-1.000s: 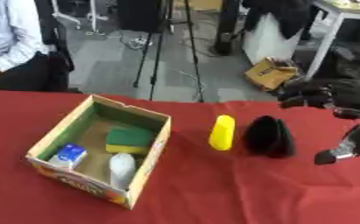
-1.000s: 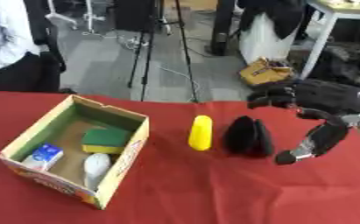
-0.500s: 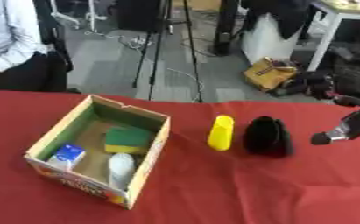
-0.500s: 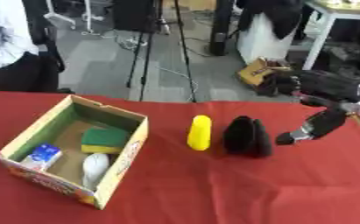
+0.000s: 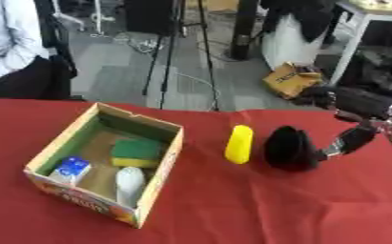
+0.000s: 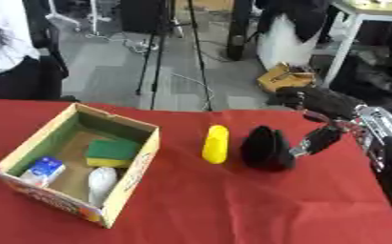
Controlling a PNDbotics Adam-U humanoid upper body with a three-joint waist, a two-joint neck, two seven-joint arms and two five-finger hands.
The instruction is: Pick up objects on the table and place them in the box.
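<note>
A red-covered worktop [image 5: 232, 209] is filling the lower part of the frame. At the left centre, an open cardboard box [image 5: 157, 167] is sitting on it, holding a green and yellow sponge [image 5: 136, 152], a small blue and white carton [image 5: 69, 170] and a white rounded object [image 5: 129, 183].

Right of the box, near the middle of the frame, a yellow cup is standing upside down on the cloth. Just beside it to the right, a black rounded object [image 5: 289, 149] is standing, apart from the yellow one by a narrow gap.

The right robot hand [image 6: 320, 107] is reaching in from the right edge, at mid-height. Its fingers are arching above and behind the black object, and its thumb [image 6: 314, 142] is pointing down toward that object's right side, touching it or very nearly; the robot hand is spread, not closed round anything. No left robot hand is showing in either view.
</note>
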